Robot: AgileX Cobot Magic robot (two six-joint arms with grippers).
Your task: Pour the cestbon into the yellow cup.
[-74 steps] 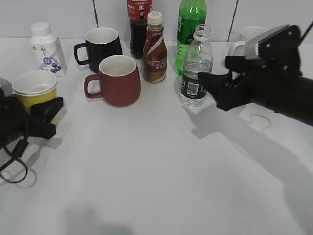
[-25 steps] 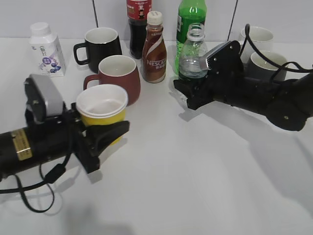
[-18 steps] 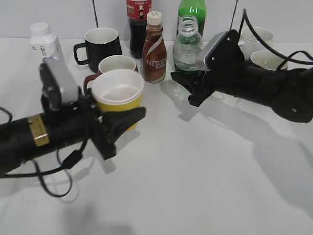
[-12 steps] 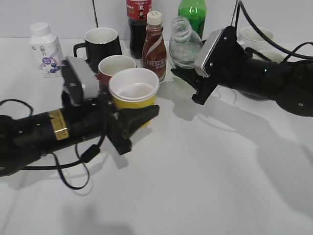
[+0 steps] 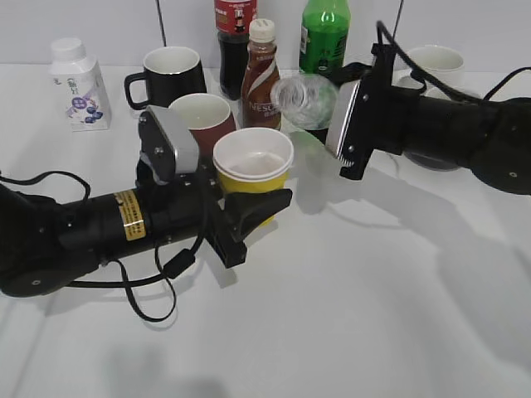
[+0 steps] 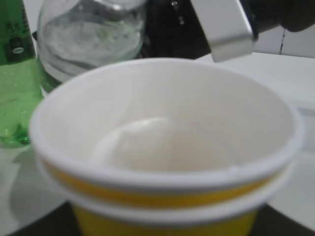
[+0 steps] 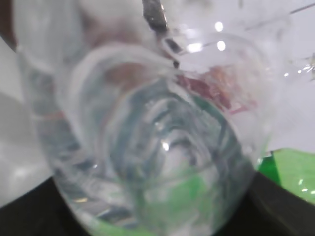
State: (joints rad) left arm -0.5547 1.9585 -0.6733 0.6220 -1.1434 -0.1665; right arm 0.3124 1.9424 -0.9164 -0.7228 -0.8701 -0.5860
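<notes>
The biggest risk, as I judge it, is water missing the cup. The water bottle (image 5: 304,100) in my right gripper (image 5: 332,124) is tipped well over, its mouth pointing toward about 8 o'clock in the exterior view, and it sits up at about 2 o'clock from the yellow cup (image 5: 252,166), close to the rim but not clearly over the opening. If I roll the wrist further before the neck is above the white inside, the stream would land on the table (image 5: 373,290) or on my left arm's housing and cable. A quick tilt could also surge and splash out of such a small, light cup, or push the cup askew in my grasp. The red mug (image 5: 202,116) and the brown coffee bottle (image 5: 259,75) stand just behind, at about 11 and 12 o'clock from the cup, so swinging wide could knock them.

My left gripper (image 5: 249,207) is closed around the lower body of the cup, holding it upright and lifted; in the left wrist view the cup (image 6: 162,147) looks empty, with the bottle (image 6: 91,34) looming just beyond its far rim. My right gripper is clamped on the bottle's body; its wrist view is filled by the clear ribbed plastic (image 7: 147,142), with some water visible inside.
</notes>
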